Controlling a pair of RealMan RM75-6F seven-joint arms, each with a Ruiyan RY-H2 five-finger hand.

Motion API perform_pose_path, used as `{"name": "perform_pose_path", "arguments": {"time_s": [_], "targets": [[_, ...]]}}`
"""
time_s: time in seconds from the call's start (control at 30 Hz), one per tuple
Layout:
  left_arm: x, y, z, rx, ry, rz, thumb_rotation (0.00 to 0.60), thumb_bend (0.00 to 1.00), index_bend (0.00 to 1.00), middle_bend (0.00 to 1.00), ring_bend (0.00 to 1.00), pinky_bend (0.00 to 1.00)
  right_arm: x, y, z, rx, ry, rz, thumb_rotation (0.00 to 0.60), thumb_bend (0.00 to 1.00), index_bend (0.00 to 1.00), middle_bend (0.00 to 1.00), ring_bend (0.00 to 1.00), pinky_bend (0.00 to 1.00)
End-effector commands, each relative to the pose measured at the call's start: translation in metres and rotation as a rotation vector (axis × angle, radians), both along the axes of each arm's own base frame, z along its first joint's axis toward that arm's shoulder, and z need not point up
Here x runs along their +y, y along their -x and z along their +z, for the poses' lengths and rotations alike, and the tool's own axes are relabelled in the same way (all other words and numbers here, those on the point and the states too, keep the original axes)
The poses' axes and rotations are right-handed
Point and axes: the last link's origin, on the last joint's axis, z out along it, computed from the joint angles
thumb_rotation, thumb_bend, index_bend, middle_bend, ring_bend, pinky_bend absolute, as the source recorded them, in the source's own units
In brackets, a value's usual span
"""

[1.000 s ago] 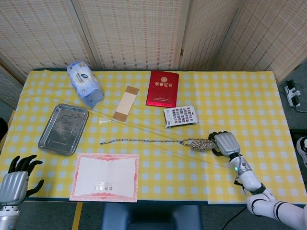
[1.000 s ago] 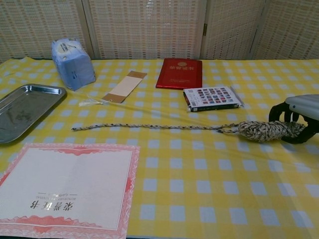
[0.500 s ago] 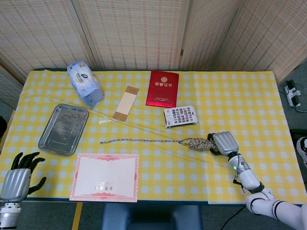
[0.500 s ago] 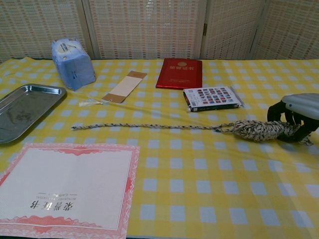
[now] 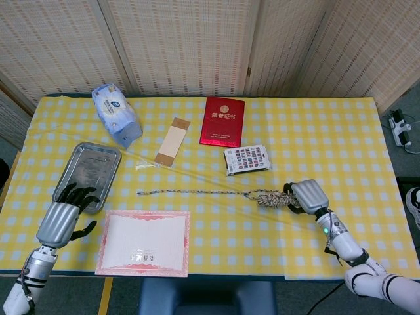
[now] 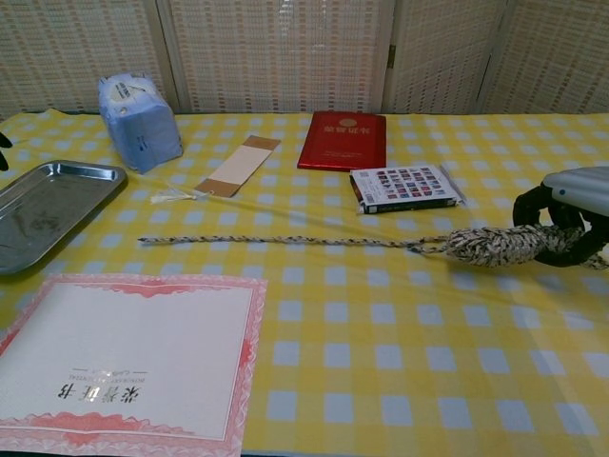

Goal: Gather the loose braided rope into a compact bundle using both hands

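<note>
Gold characters 荣誉证书 on the red booklet (image 5: 222,121) up-table and leftward of the right hand (image 5: 307,195), same characters upside down on the red-bordered certificate (image 6: 126,360) — wipes-pack label unreadable

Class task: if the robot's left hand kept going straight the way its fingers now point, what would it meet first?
Most likely the wipes pack: the left hand points up and slightly right, its fingertips already over the tray's near rim. Its height above the tray would carry it over.
</note>
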Motion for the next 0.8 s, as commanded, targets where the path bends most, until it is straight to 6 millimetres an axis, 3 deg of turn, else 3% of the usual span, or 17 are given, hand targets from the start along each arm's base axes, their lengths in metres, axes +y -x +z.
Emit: {"name": "perform_pose_path", "arguments": {"time_s": [0.03, 0.37, 0.5, 0.63, 0.8], "targets": [[0.023, -0.031, -0.017, -0.020, 0.050, -0.070, 0.600, 0.35, 0.42, 0.29, 0.27, 0.16, -0.004, -0.005, 0.002, 0.005, -0.011, 0.001, 0.600, 0.63, 0.67, 0.56, 0.63, 0.55], [0.064, -0.086, -0.067, 0.023, 0.148, -0.108, 0.600, 0.38, 0.46, 0.42, 0.41, 0.27, -0.017, -0.025, 0.004, 0.042, -0.030, 0.037, 0.600, 0.64, 0.67, 0.56, 0.61, 0.55], [0.074, -0.097, -0.084, 0.058, 0.164, -0.091, 0.600, 0.38, 0.47, 0.52, 0.50, 0.40, -0.025, -0.038, 0.006, 0.046, -0.041, 0.045, 0.600, 0.64, 0.67, 0.56, 0.61, 0.55], [0.086, -0.101, -0.097, 0.108, 0.155, -0.053, 0.600, 0.38, 0.47, 0.64, 0.59, 0.61, -0.030, -0.048, 0.008, 0.053, -0.049, 0.057, 0.600, 0.64, 0.67, 0.56, 0.61, 0.55], [0.102, -0.098, -0.111, 0.154, 0.146, 0.019, 0.600, 0.38, 0.47, 0.77, 0.69, 0.76, -0.034, -0.056, 0.009, 0.069, -0.061, 0.060, 0.600, 0.64, 0.67, 0.56, 0.61, 0.55]]}}
